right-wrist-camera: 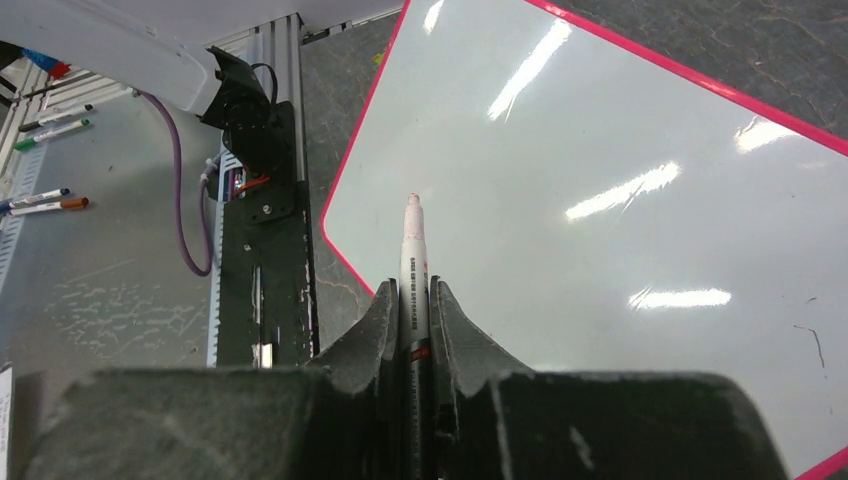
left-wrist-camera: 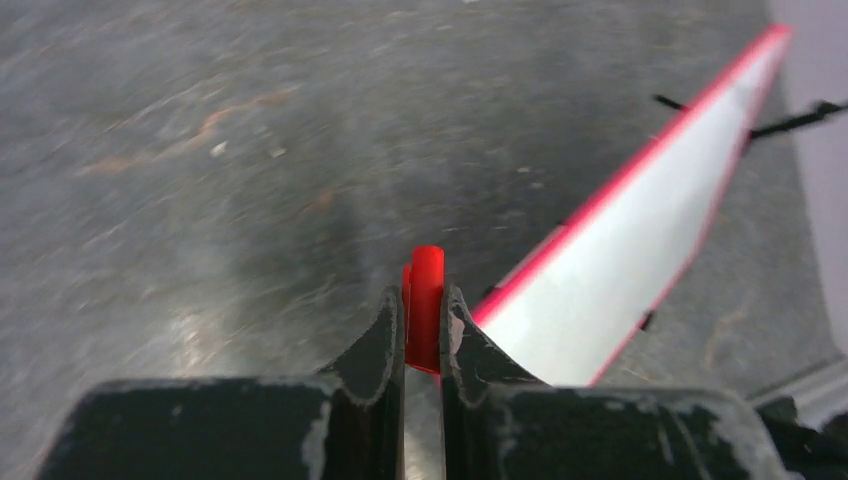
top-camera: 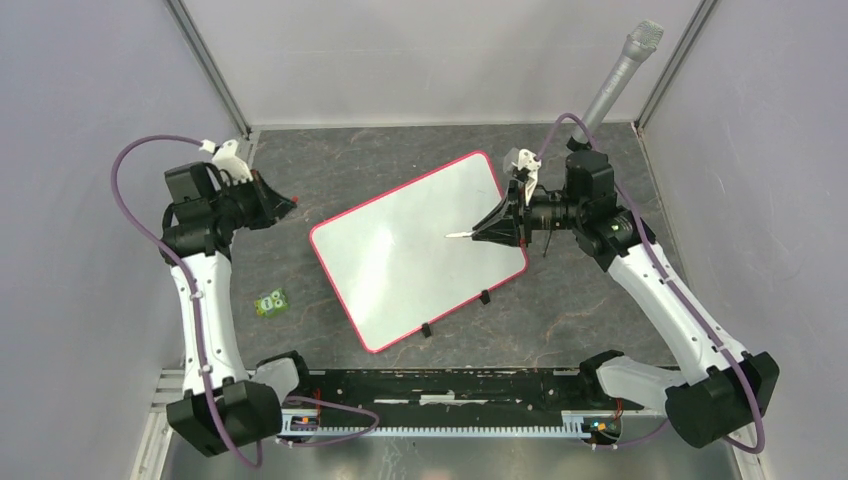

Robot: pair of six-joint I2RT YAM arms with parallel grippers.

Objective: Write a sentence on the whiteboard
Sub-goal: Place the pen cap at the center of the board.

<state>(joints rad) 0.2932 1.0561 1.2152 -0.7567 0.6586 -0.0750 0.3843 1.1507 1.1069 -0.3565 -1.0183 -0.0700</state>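
Observation:
The whiteboard (top-camera: 400, 260) lies tilted on the dark table, pink-red frame all round, two black clips (top-camera: 484, 296) on its near edge. No sentence shows on its white surface (right-wrist-camera: 600, 250). My right gripper (top-camera: 492, 232) is shut on a white marker (right-wrist-camera: 414, 250), uncapped, its tip (top-camera: 449, 236) pointing left over the board's right part; whether the tip touches I cannot tell. My left gripper (top-camera: 288, 205) hovers left of the board, shut on a red marker cap (left-wrist-camera: 427, 270), with the board's corner (left-wrist-camera: 640, 250) to its right.
A small green block (top-camera: 271, 302) lies near the left arm. A grey microphone-like rod (top-camera: 620, 75) leans at the back right. A black rail (top-camera: 450, 385) runs along the near edge. Several spare markers (right-wrist-camera: 50, 125) lie beyond it.

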